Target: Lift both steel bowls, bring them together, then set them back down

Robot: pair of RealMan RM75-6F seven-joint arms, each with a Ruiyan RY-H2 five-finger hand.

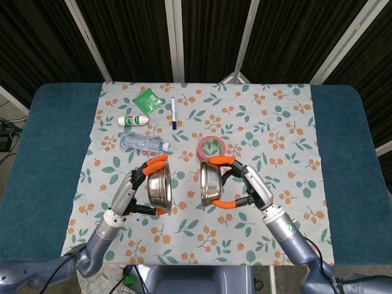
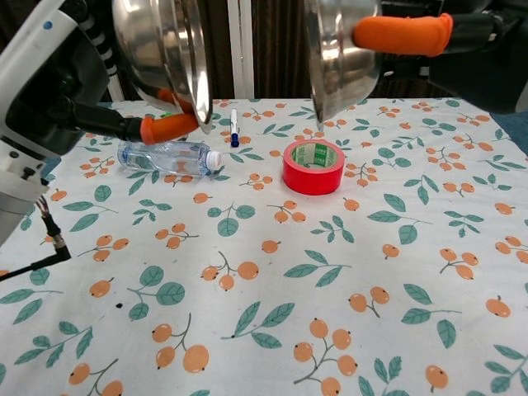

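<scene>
**Both bowls aloft and apart, each upright on edge in its own hand**

Head view: The left hand (image 1: 131,193) grips the left steel bowl (image 1: 159,190) with its fingers (image 1: 156,160) clamped over the rim top and bottom. The right hand (image 1: 245,187) holds the right steel bowl (image 1: 210,184) the same way. Both bowls stand on edge, their open mouths facing each other across a clear gap of patterned cloth (image 1: 275,122). The red tape roll (image 1: 211,147) lies just beyond the right bowl. Further back on the surface lie a water bottle (image 1: 144,143), a small white bottle (image 1: 133,120), a green packet (image 1: 147,100) and a pen (image 1: 173,113).

Chest view: Both bowls are well above the surface, the left bowl (image 2: 161,54) at upper left and the right bowl (image 2: 338,49) at upper right, rims vertical. Orange-tipped fingers (image 2: 396,33) press the right bowl's outer wall; those of the left hand (image 2: 169,125) hook under the left bowl's lower rim.

Judgement: Drawing the bowls apart after bringing them together appears to be the step in hand. Each bowl lies tilted a quarter turn from resting attitude, so each hand must roll its bowl base-down before lowering. The right bowl hangs nearest the tape; placing it nearer the robot would avoid contact.
</scene>
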